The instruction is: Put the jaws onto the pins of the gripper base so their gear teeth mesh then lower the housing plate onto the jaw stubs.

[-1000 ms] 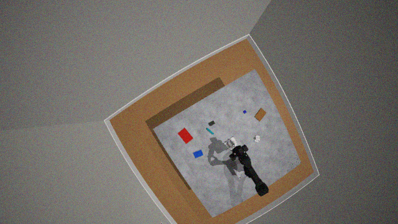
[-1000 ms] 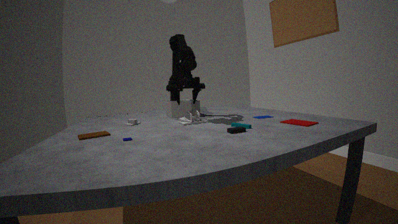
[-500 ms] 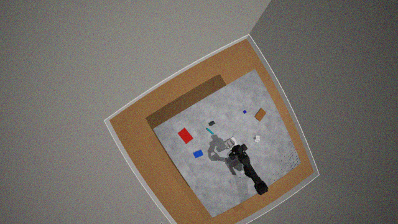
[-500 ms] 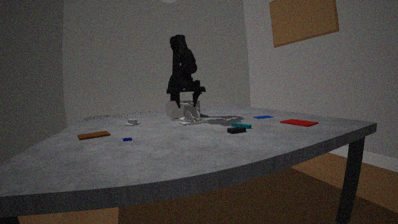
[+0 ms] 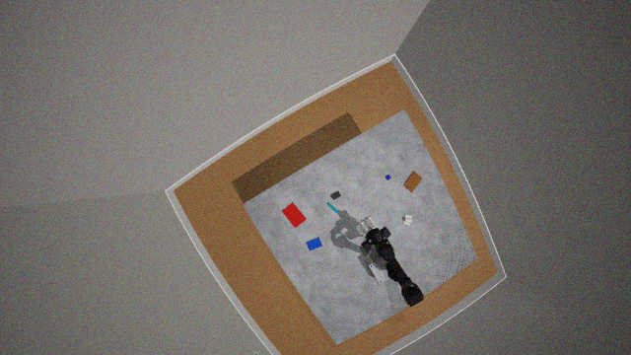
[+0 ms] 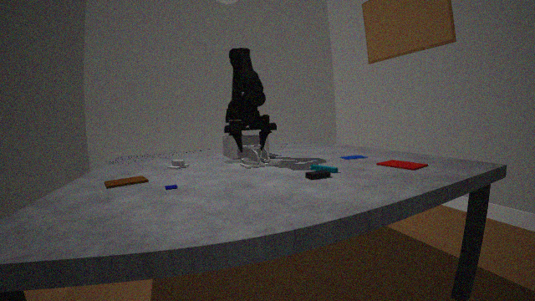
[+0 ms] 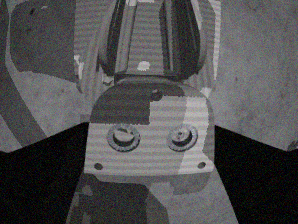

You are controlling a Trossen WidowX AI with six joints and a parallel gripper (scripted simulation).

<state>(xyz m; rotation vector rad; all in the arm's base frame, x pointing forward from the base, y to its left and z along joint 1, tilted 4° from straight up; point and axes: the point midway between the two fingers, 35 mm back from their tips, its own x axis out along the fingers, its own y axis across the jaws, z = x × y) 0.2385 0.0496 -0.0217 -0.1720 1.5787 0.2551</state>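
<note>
The black gripper (image 6: 252,150) (image 7: 151,135) is shut on the pale housing plate (image 7: 150,161), with one finger at each side edge. The plate looks nearly level in the wrist view. Pale round ends show inside its two ringed holes; whether it is seated on the stubs cannot be told. Beyond it, the two long jaws, left (image 7: 114,50) and right (image 7: 181,42), point away side by side with a gap between them. They lie over the pale gripper base (image 7: 90,40) (image 5: 366,225). The pins and gear teeth are hidden under the plate.
A small white piece (image 5: 407,219) (image 6: 178,163) is beside the arm. A pale box (image 5: 379,275) (image 6: 229,146) stands behind the gripper. Teal (image 5: 332,207) and black (image 5: 335,195) bars, red (image 5: 294,215), blue (image 5: 314,244) and brown (image 5: 412,181) slabs, and a small blue block (image 5: 387,177) lie around.
</note>
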